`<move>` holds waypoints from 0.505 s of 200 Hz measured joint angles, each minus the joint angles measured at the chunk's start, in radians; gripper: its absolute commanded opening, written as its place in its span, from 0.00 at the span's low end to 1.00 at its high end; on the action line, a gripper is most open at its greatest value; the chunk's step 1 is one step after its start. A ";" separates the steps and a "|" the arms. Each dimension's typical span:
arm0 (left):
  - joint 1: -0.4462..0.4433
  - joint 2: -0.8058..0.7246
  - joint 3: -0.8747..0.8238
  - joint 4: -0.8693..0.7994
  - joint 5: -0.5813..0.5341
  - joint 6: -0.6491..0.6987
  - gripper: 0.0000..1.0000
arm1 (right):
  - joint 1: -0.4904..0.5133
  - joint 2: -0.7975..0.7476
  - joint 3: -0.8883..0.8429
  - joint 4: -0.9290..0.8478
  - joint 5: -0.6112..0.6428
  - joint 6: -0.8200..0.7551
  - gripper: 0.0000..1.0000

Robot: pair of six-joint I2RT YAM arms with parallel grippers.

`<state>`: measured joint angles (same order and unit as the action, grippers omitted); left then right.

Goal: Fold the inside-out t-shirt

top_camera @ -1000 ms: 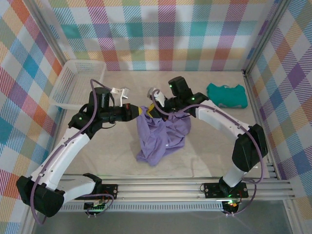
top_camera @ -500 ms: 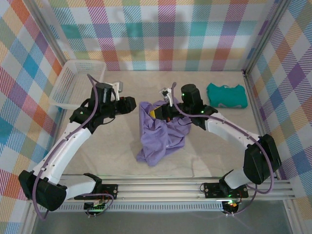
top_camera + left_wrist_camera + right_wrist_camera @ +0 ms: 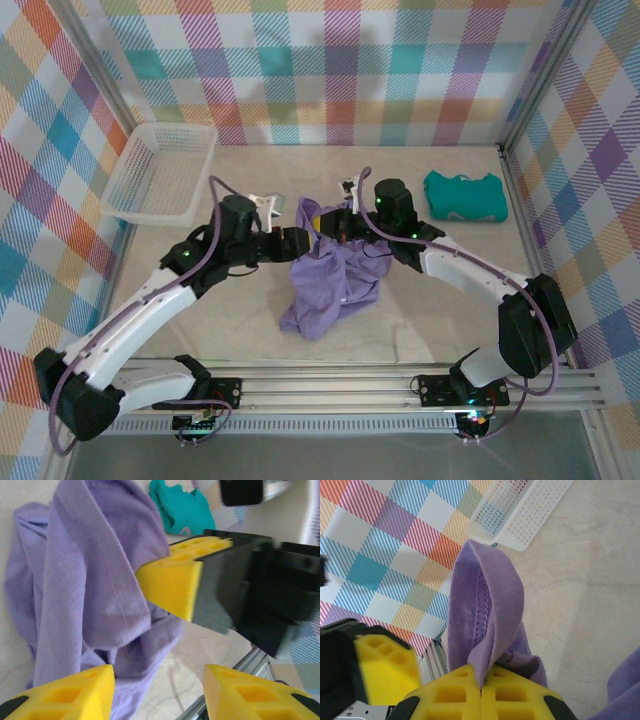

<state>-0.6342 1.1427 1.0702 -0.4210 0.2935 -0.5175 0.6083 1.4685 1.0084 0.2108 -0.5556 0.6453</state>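
Observation:
The inside-out t-shirt (image 3: 335, 280) is a lavender heap in the middle of the table, its top edge lifted. My right gripper (image 3: 322, 222) is shut on that lifted edge. In the right wrist view a seamed fold of the shirt (image 3: 487, 605) stands up out of the closed yellow fingertips (image 3: 481, 682). My left gripper (image 3: 300, 243) is just left of the shirt and close to the right gripper, open and empty. In the left wrist view its fingers (image 3: 65, 695) stand apart beside the hanging shirt (image 3: 85, 580), and the table shows between them (image 3: 159, 690).
A folded teal garment (image 3: 465, 195) lies at the back right. A white mesh basket (image 3: 160, 170) sits at the back left. Checked walls close in three sides, and a metal rail (image 3: 330, 385) runs along the near edge.
My left gripper opened and let go of the shirt, drew back to the left, then came in again beside it. The right gripper shifted slightly right and still holds the shirt.

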 measured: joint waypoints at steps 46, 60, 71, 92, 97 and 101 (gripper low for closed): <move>0.000 0.089 0.004 0.033 0.004 0.013 0.44 | 0.000 -0.017 -0.021 0.010 0.015 0.021 0.00; 0.000 0.109 0.011 0.035 0.001 0.016 0.42 | 0.000 -0.027 -0.024 0.012 0.018 0.021 0.00; 0.000 0.126 0.015 0.038 -0.001 0.018 0.38 | 0.000 -0.036 -0.025 0.013 0.018 0.021 0.00; 0.000 0.156 0.027 0.039 -0.010 0.032 0.28 | 0.000 -0.042 -0.025 0.013 0.022 0.021 0.00; 0.000 0.161 0.027 0.042 -0.011 0.031 0.25 | 0.000 -0.042 -0.025 0.013 0.022 0.021 0.00; 0.000 0.164 0.028 0.044 -0.011 0.038 0.21 | 0.000 -0.042 -0.025 0.013 0.022 0.021 0.00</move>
<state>-0.6346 1.3067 1.0981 -0.3767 0.2821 -0.4793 0.6083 1.4261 0.9833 0.2237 -0.5339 0.6662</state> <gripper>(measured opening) 0.283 0.042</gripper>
